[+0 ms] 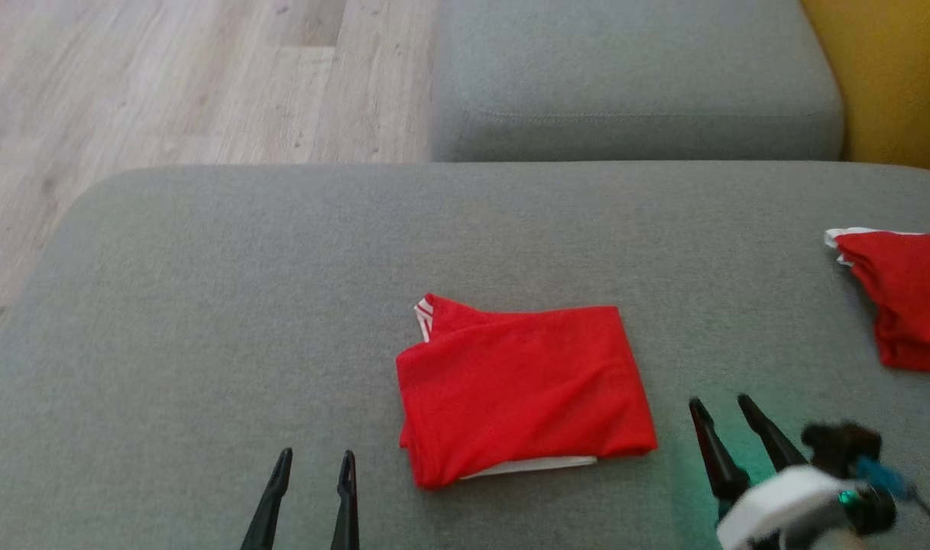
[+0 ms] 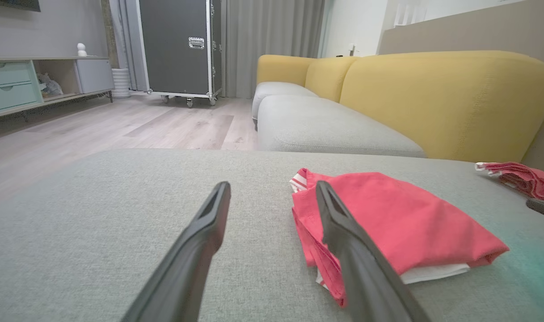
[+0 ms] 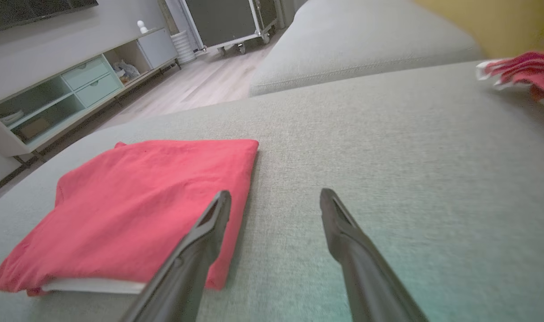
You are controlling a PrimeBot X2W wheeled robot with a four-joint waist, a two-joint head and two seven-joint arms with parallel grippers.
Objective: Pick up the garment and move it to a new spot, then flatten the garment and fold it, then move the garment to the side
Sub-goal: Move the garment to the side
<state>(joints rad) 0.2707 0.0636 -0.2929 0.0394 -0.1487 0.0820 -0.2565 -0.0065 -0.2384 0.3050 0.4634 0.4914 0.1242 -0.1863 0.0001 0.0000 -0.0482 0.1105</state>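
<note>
The garment (image 1: 522,389) is red with white trim and lies folded into a rough rectangle on the grey cushion (image 1: 205,305), near its front middle. It also shows in the left wrist view, garment (image 2: 401,223), and in the right wrist view, garment (image 3: 133,201). My left gripper (image 1: 315,458) stands open just to the left of it, at the front edge, with nothing between its fingers (image 2: 209,223). On the other side, my right gripper (image 1: 720,405) is open too and empty, fingers (image 3: 339,223) pointing over bare cushion just beside the garment's right edge.
A second red garment (image 1: 904,298) lies bunched at the cushion's far right edge. Behind are another grey seat cushion (image 1: 633,76) and a yellow sofa back (image 2: 441,103). Wooden floor (image 1: 166,76) lies to the left, with a cabinet (image 2: 12,85) and a black wheeled case (image 2: 178,44) beyond.
</note>
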